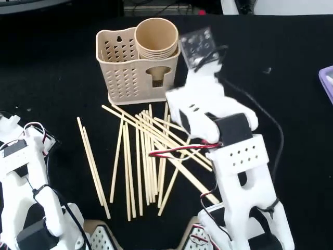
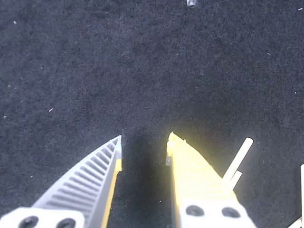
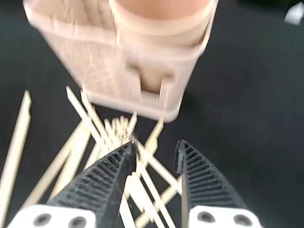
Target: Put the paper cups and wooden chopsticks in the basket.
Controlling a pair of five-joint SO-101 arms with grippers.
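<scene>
Beige plastic forms the basket, upper centre of the high view. The stack of paper cups already sits in its right compartment, so that half of the task looks done. The wooden chopsticks lie fanned on the black cloth just below the basket, mid-frame, none visibly inside it. The right gripper hangs over the stick ends nearest the basket. Its jaws are parted with nothing between them, likely soon to close on a few sticks. The left gripper, lower left in the high view, is also released, over bare cloth with 2 stick ends just beside its yellow jaw. It is probably parked clear.
</scene>
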